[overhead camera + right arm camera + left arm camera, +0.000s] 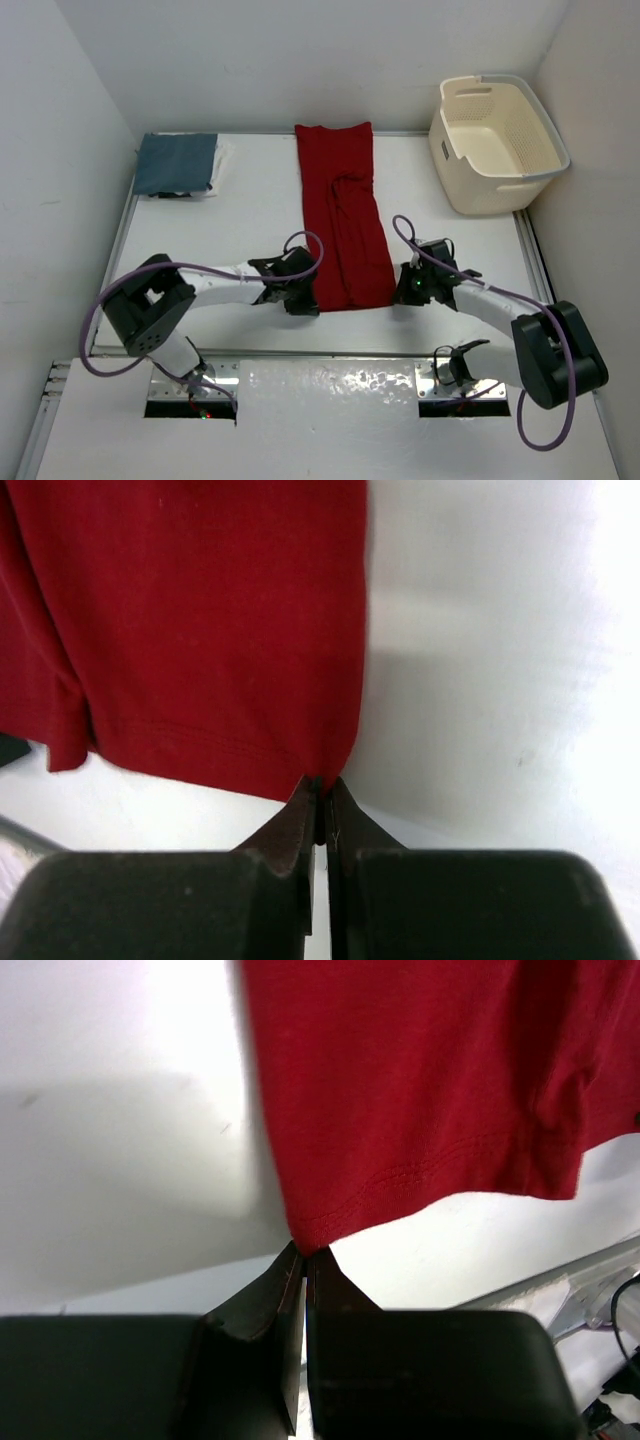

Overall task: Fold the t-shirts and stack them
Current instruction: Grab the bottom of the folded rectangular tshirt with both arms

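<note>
Our left gripper (305, 299) and right gripper (405, 290) sit at the near corners of the red shirt (343, 215); a blue shirt (175, 163) lies far left. Left wrist: we see fingers (268, 1298) squeezed tight on one corner. Right wrist: fingers (295, 827) tight on the other.

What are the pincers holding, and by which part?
Both grip the red t-shirt by its near hem: left pincer at one corner, right pincer at the other.

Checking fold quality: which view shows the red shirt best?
Top external: the whole red shirt shows as a long narrow strip. The wrist views show only its near hem corners, one pinched in the left pincer, one in the right pincer.
</note>
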Motion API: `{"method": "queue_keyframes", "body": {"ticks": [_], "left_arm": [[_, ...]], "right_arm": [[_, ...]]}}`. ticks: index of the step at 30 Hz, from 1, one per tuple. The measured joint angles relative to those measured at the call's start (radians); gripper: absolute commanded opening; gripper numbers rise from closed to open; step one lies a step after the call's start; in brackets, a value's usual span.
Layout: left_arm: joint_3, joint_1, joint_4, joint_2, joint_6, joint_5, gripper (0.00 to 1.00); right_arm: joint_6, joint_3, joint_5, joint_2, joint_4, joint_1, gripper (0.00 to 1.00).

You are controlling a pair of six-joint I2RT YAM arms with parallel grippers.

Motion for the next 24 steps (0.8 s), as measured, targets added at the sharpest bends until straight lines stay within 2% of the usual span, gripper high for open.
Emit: {"method": "queue_keyframes", "body": {"ticks": [7,15,20,24], "left_arm": [[-0.063,-0.050,-0.001,-0.138,-0.004,-0.003,0.00],[-0.061,-0.119,-0.028,-0.162,-0.023,0.026,0.00],[0.031,-0.115,-0.108,-0.162,-0.015,-0.041,0.00],[0.112,-0.055,-0.108,-0.161,0.013,-0.071,0.00]], "right_arm": [[-0.012,-0.046,-0.089,-0.134,-0.095,0.000,0.00],[-0.034,-0.045,-0.151,-0.278,-0.275,0.002,0.00],[-0.032,0.019,-0.133,-0.262,-0.331,0.002,0.00],[-0.030,0.136,-0.089,-0.175,-0.323,0.002,0.00]]}}
